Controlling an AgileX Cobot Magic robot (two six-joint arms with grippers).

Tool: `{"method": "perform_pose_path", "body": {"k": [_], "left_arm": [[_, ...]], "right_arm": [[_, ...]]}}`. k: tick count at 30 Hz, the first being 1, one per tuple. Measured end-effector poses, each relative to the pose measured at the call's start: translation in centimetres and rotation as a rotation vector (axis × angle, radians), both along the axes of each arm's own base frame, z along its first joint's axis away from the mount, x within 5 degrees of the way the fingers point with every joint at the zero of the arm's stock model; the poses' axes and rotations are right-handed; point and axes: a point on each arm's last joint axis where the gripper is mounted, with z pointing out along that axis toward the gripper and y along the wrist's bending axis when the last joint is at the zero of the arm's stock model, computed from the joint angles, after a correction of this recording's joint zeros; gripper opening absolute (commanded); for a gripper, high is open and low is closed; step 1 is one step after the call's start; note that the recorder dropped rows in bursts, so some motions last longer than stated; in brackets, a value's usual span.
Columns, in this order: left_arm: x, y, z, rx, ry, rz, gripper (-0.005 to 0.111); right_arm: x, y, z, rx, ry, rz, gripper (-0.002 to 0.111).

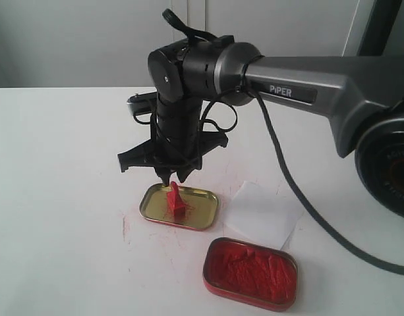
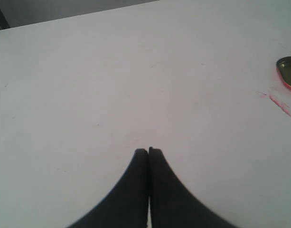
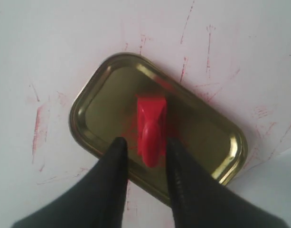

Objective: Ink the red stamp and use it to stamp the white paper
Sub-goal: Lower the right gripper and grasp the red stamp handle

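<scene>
Evidently little of the job shows as done. The small solid-red plastic stamp (image 3: 151, 118) stands upright on its square base inside the shallow gold-coloured metal tin lid (image 3: 107, 92), not in the rectangular red tin of red ink paste (image 1: 249, 298) that lies open nearby. The right gripper (image 1: 173, 179) hangs directly over the stamp with its black fingers apart, one on either side of the knobbed handle and clamping nothing. The thin white paper sheet (image 1: 261, 212) lies just beside both tins; no imprint can be made out on it from here. By my reading, gripping, inking and pressing all remain. The left gripper (image 2: 148, 151) has its fingers together, empty, over the bare white tabletop (image 1: 57, 164).
</scene>
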Motion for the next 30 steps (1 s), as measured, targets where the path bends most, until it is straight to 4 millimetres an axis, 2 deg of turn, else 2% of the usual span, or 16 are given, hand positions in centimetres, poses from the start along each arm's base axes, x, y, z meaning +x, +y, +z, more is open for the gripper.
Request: {"method": "perform_pose_path", "body": {"k": [22,25,29,30], "left_arm": [[0.0,0.0,0.0,0.000,0.000,0.000,0.000],[0.0,0.0,0.0,0.000,0.000,0.000,0.000],[0.0,0.0,0.0,0.000,0.000,0.000,0.000],[0.0,0.0,0.0,0.000,0.000,0.000,0.000]], "right_arm": [[0.4,0.3,-4.0,-0.058,0.057,0.002,0.027],[0.4,0.3,-4.1,-0.060,0.059,0.002,0.021],[0.4,0.3,-4.1,-0.060,0.059,0.002,0.000],[0.4,0.3,-4.1,-0.060,0.059,0.002,0.000]]}}
